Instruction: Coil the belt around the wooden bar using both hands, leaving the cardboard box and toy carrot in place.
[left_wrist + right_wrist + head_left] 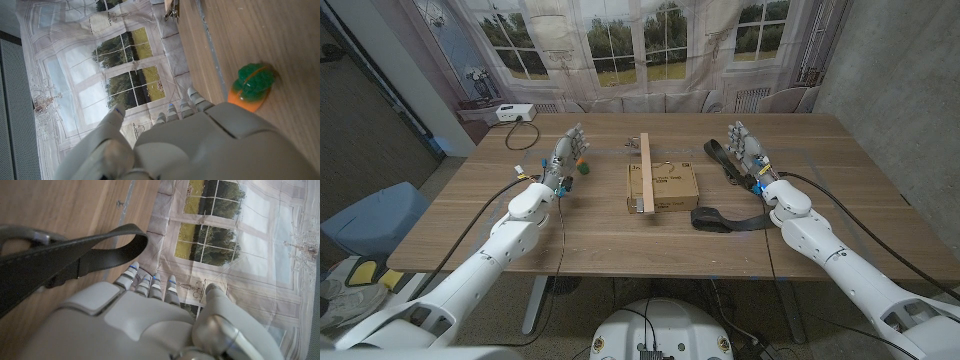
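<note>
The fingers (571,138) of the left hand (563,158) point away from the robot, side by side and slightly apart, holding nothing. The right hand (748,153) is posed the same way, its fingers (738,134) straight and empty, well above the far right part of the table (470,225). In both wrist views each hand shows its thumb standing off from the rest, with nothing between them.

The carrot (583,168), orange with a green top, lies on the table just beside the left hand, toward the middle; the left wrist view shows it (252,89) next to that hand.

The box (670,188) sits flat at the table's middle. The bar (646,172) lies across the box's left part, running away from the robot and sticking out past the far edge.

The belt (725,218) is black and lies on the table to the right of the box. One end is bunched near the box's right near corner; from there it runs right and then away, passing next to the right hand. The right wrist view shows a loop of the belt (65,260) arching over the table close to the fingers; whether it touches them I cannot tell.
</note>
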You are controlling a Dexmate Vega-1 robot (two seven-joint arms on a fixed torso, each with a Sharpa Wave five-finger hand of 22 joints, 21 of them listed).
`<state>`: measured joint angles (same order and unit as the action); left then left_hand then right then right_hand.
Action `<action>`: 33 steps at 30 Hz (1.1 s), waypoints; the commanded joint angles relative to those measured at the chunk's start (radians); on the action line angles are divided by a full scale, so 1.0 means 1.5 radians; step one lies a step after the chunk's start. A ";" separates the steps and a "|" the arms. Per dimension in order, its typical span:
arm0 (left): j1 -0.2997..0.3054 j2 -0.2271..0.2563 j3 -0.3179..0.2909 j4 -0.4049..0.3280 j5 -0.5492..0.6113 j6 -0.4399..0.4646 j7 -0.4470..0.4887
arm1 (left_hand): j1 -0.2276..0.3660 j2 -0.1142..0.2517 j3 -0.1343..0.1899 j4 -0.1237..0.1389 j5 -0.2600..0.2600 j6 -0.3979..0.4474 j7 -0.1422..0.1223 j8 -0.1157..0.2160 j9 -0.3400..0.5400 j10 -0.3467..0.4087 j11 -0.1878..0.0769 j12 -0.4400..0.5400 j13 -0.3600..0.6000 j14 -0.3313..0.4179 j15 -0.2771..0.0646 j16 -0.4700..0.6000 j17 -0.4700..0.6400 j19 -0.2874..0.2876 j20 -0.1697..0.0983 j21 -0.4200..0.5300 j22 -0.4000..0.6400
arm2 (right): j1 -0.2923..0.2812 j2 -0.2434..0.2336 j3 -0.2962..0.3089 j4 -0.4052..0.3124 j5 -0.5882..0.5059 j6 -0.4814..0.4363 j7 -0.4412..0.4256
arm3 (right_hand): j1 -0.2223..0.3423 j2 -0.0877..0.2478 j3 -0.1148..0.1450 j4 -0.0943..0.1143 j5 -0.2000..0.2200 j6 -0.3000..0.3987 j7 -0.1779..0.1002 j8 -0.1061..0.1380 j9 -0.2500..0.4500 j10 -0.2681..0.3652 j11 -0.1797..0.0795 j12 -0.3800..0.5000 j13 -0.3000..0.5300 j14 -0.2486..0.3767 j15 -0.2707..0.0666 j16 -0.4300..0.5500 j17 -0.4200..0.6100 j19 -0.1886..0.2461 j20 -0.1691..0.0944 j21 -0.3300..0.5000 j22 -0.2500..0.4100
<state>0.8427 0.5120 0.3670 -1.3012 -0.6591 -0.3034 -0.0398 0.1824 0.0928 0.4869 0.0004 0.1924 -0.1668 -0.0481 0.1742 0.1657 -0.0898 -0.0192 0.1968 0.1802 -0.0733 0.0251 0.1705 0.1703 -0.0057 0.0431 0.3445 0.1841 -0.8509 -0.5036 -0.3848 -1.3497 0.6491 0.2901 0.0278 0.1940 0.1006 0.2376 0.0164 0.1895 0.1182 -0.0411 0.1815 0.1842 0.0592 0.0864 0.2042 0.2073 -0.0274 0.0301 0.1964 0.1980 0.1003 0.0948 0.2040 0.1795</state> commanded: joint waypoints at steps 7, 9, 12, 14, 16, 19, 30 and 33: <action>0.039 0.115 -0.016 -0.149 0.163 0.065 0.144 | 0.024 -0.011 0.002 -0.027 0.001 0.022 -0.013 0.012 0.005 0.026 0.017 0.013 0.003 0.021 0.008 0.013 0.001 0.016 0.006 0.001 0.002 | 0.024 0.026 -0.010 0.048 -0.014 0.048 0.026 | 0.004 0.001 0.005 0.000 0.003 0.005 0.000 0.005 0.001 0.000 0.004 0.003 0.003 -0.004 0.001 0.003 0.003 0.001 0.003 0.003 0.003; 0.028 0.141 -0.006 -0.179 0.205 0.111 0.160 | 0.032 -0.009 0.004 -0.034 0.001 0.032 -0.014 0.015 0.005 0.034 0.016 0.015 0.004 0.029 0.010 0.015 0.001 0.020 0.008 0.001 0.002 | 0.030 0.033 -0.010 0.071 -0.005 0.057 0.046 | 0.004 0.001 0.005 0.000 0.003 0.005 0.001 0.005 0.001 0.000 0.004 0.003 0.003 -0.003 0.003 0.004 0.003 0.001 0.003 0.003 0.003; 0.013 0.163 0.005 -0.210 0.245 0.162 0.171 | 0.039 -0.006 0.007 -0.040 0.000 0.038 -0.013 0.016 0.006 0.039 0.020 0.016 0.004 0.032 0.011 0.014 0.001 0.023 0.010 0.001 0.002 | 0.032 0.036 -0.008 0.088 0.004 0.066 0.063 | 0.003 0.001 0.005 0.000 0.003 0.006 0.001 0.006 0.001 0.001 0.006 0.004 0.002 -0.003 0.004 0.003 0.003 0.001 0.004 0.003 0.003; 0.008 0.169 0.009 -0.219 0.258 0.179 0.173 | 0.043 -0.005 0.009 -0.043 0.000 0.041 -0.012 0.016 0.006 0.042 0.019 0.017 0.004 0.035 0.011 0.015 0.001 0.027 0.009 0.001 0.002 | 0.032 0.037 -0.007 0.093 0.007 0.070 0.068 | 0.003 0.000 0.005 0.000 0.003 0.006 0.001 0.006 0.001 0.002 0.006 0.004 0.002 -0.004 0.006 0.003 0.003 0.000 0.005 0.002 0.003; -0.010 0.189 0.022 -0.243 0.296 0.228 0.175 | 0.048 -0.002 0.011 -0.047 -0.001 0.044 -0.012 0.016 0.006 0.044 0.018 0.017 0.005 0.036 0.011 0.014 0.001 0.028 0.010 0.001 0.002 | 0.029 0.038 -0.002 0.100 0.013 0.080 0.075 | 0.003 0.000 0.005 0.000 0.003 0.007 0.001 0.006 0.001 0.003 0.006 0.004 0.002 -0.004 0.007 0.003 0.003 0.000 0.005 0.002 0.003; -0.033 0.208 0.038 -0.263 0.332 0.277 0.165 | 0.054 0.001 0.014 -0.052 -0.001 0.048 -0.011 0.017 0.006 0.045 0.018 0.016 0.005 0.037 0.010 0.013 0.001 0.030 0.010 0.001 0.002 | 0.024 0.037 0.003 0.102 0.018 0.088 0.079 | 0.002 0.000 0.005 0.000 0.003 0.008 0.002 0.007 0.001 0.005 0.007 0.005 0.002 -0.004 0.009 0.003 0.003 0.000 0.006 0.002 0.003; -0.140 0.266 0.122 -0.336 0.491 0.449 0.074 | 0.077 0.012 0.025 -0.068 -0.003 0.051 -0.008 0.016 0.007 0.041 0.009 0.013 0.006 0.035 0.005 0.010 0.001 0.033 0.008 -0.002 0.002 | 0.008 0.037 0.017 0.110 0.035 0.107 0.093 | 0.001 0.000 0.005 0.000 0.003 0.012 0.003 0.008 0.001 0.009 0.010 0.006 0.002 -0.002 0.011 0.004 0.003 0.001 0.006 0.003 0.003; -0.174 0.278 0.150 -0.352 0.538 0.484 0.030 | 0.093 0.015 0.030 -0.082 -0.006 0.051 -0.011 0.013 0.007 0.040 0.005 0.011 0.006 0.033 0.000 0.008 0.001 0.034 0.003 -0.005 0.002 | 0.005 0.038 0.019 0.112 0.038 0.112 0.096 | 0.000 0.000 0.005 0.000 0.003 0.013 0.003 0.008 0.001 0.010 0.011 0.007 0.002 -0.002 0.011 0.004 0.003 0.000 0.006 0.003 0.003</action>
<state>0.7261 0.8495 0.4768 -1.7272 -0.1141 0.1679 0.1528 0.2997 0.1128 0.5277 -0.1061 0.1877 -0.0928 -0.0643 0.1925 0.1750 -0.0225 -0.0038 0.2113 0.1840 -0.0228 0.0322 0.1820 0.1700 0.0446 0.0499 0.3427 0.1839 -0.8273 -0.4512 -0.3715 -1.2023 0.6829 0.4262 0.1459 0.1965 0.1032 0.2375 0.0164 0.1895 0.1235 -0.0356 0.1856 0.1840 0.0718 0.0986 0.2042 0.2071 -0.0327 0.0355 0.1964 0.1977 0.1002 0.0947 0.2039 0.1793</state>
